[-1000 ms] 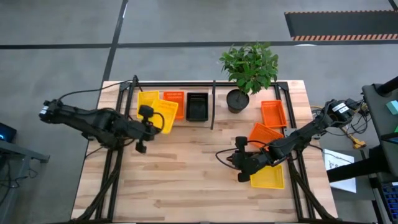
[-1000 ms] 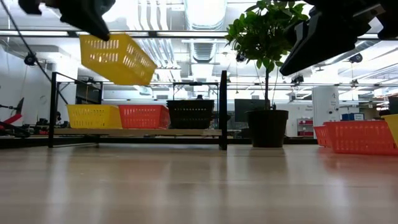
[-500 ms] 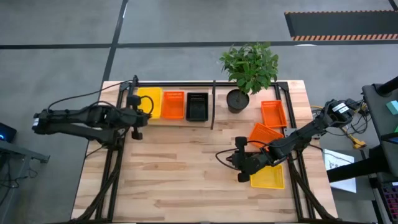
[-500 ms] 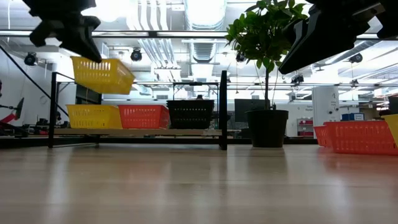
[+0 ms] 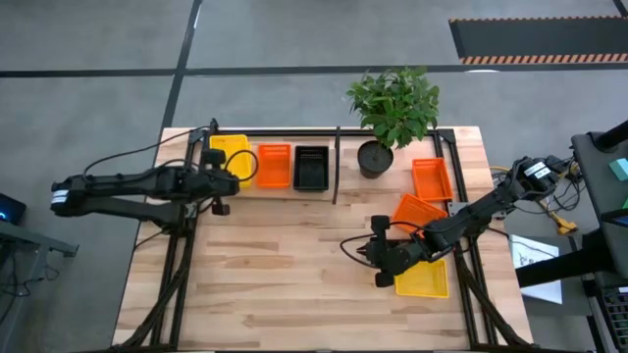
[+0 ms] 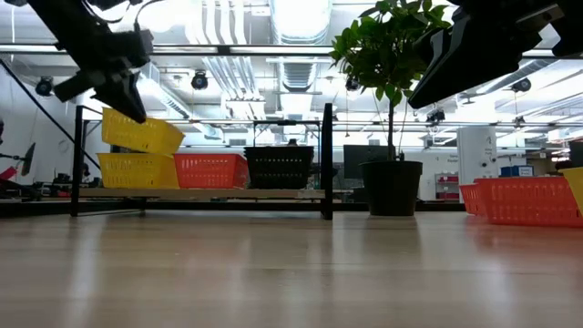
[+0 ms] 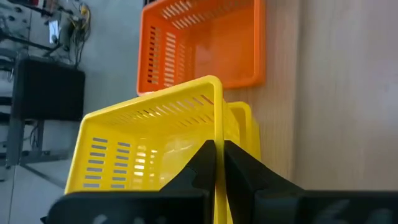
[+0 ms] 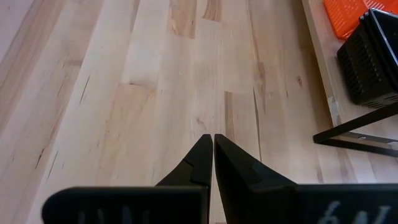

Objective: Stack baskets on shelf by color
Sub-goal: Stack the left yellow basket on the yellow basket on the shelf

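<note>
- Yellow plastic mesh basket hangs tilted over the far-left end of the shelf, its lower edge at the rim of a second yellow mesh basket that sits on the board; I cannot tell whether the two touch.
- My left gripper has its two dark fingers pinched tight on the near wall of that tilted basket, and the arm reaches in from the table's left side.
- On the pale wooden shelf board with thin black rod framing, I see, left to right, the seated yellow basket, a red-orange mesh basket and a black mesh basket, set close side by side.
- To the right of the shelf stands a black round pot with a leafy green plant.
- Further right, on the slatted wooden tabletop, two more red-orange mesh baskets lie loose: one at the far right edge, another just nearer and angled.
- A third yellow mesh basket lies near the right edge, closest to me.
- My right gripper is clenched on nothing, fingertips together, hovering over bare wood just left of that near yellow basket.
</note>
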